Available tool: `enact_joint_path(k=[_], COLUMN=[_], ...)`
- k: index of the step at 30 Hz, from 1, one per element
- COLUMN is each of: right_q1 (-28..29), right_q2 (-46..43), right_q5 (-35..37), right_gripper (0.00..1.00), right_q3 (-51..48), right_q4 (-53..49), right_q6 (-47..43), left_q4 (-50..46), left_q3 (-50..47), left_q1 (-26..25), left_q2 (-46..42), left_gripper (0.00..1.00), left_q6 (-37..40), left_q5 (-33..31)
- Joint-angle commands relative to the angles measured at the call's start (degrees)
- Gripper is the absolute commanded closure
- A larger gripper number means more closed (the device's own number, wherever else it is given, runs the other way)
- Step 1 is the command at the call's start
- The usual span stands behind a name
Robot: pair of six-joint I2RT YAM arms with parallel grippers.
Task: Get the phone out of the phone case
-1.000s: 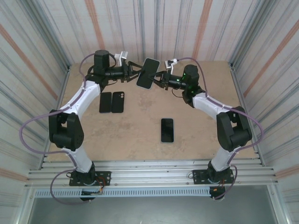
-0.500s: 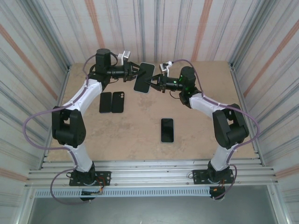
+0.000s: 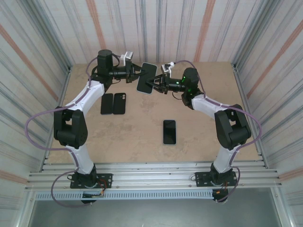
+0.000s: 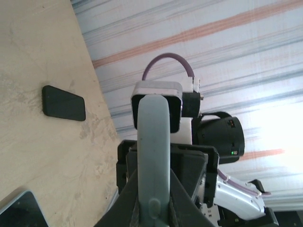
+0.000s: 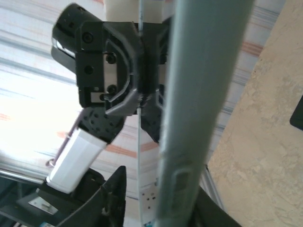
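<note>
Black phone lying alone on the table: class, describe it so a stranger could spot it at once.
Start at the tan wooden table and go slightly right of its middle. A black rectangular phone lies flat there. It lies alone, unlike the two dark slabs side by side on the left and the pale grey cased phone raised off the table.
</note>
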Motion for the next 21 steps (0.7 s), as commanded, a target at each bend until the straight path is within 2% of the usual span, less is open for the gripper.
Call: enact_joint_path(k=[1,4,10,14,21], right_q1=[-0.3,0.2,4.7,7.8,10.2], right_q2=[-2.8,-5.9,-11.5,-11.8,-11.4], right_q5=[3.9,11.9,27.2,32.3,37.8], right_gripper=[0.59,0.53,0.48,0.52,0.62], right_q3=[-2.8,-8.1,-16.1,-18.6,-20.2], right_q4=[1.5,1.7,3.4,7.1,11.4], right_q6=[-1.7,-3.8,-7.8,-7.4,-7.5], left_q4=[8.6,13.6,21.9,26.0,30.2], left_q3=[-2.1,-4.9,-10.5,-13.8,-16.9], left_q1=[0.3,0.0,-2.7,-4.7,-7.4], left_q2=[-0.6,-2.6,-5.9,-7.5,-8.9], left_gripper=[1.0,1.0,1.0,1.0,1.0], left_q6=[-6.3,-10.0,-16.0,-18.8,-22.8], left_q5=[-5.6,-12.6,-27.4,-34.9,-40.8])
